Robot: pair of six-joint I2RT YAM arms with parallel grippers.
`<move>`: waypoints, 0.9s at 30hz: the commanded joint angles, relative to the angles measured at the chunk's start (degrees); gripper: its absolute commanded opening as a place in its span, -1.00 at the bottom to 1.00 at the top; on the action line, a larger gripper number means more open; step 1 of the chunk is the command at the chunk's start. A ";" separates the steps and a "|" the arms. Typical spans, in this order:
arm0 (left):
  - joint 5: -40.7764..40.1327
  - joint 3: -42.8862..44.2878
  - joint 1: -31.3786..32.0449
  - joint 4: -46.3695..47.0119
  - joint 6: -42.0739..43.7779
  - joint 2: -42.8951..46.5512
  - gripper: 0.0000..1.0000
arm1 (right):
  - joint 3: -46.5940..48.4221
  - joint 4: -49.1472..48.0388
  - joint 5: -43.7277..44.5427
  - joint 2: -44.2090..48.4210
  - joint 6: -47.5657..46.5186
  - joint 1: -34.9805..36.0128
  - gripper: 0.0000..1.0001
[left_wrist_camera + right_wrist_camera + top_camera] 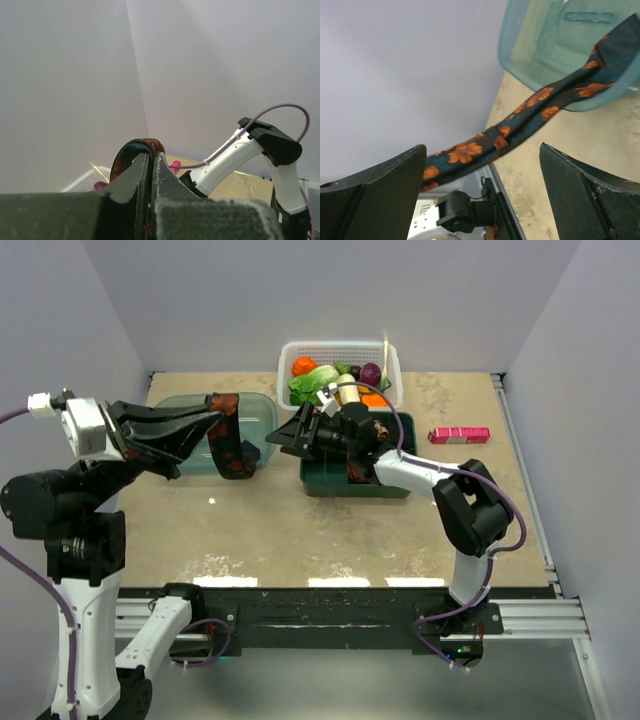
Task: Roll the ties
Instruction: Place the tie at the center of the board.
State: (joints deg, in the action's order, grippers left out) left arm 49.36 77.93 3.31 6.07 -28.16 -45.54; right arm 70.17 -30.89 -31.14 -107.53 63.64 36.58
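Note:
A black tie with orange-red flowers [231, 436] hangs from my left gripper [220, 419], which is raised over a clear teal container [188, 436]. In the left wrist view the jaws [151, 155] are shut on a loop of the tie [131, 151]. My right gripper [284, 431] is open beside the tie, to its right, and holds nothing. In the right wrist view the tie [520, 124] runs from the teal container [530, 60] down to the left, beyond the open fingers [395, 190]. A brownish patterned piece [381, 428] lies in the dark green tray [330, 483].
A white basket [390, 352] of vegetables stands at the back centre. A pink rectangular box [459, 435] lies at the right. The right arm [230, 157] reaches over the green tray. Grey walls enclose the table on three sides.

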 commanded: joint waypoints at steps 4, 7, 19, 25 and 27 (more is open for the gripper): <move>2.14 -0.15 -0.06 -8.15 4.16 4.75 -1.00 | 6.90 4.25 -0.86 -3.39 1.67 3.93 0.97; 2.23 0.20 -0.06 -9.84 5.31 6.42 -1.00 | 7.43 8.29 0.54 -4.88 1.05 4.73 0.97; 4.86 4.25 -0.06 -12.75 5.67 8.62 -1.00 | 7.44 6.30 1.51 -10.24 5.00 5.78 0.97; 5.74 3.90 -0.06 -11.25 4.35 9.85 -1.00 | 8.66 0.58 1.16 -14.11 10.89 6.14 0.97; 6.36 3.98 -0.06 -10.73 3.82 10.12 -1.00 | 9.19 -0.74 1.34 -15.16 12.55 6.40 0.97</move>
State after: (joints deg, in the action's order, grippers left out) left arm 54.11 80.38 3.33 -6.09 -22.96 -36.23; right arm 77.01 -27.09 -30.55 -120.53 71.40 42.39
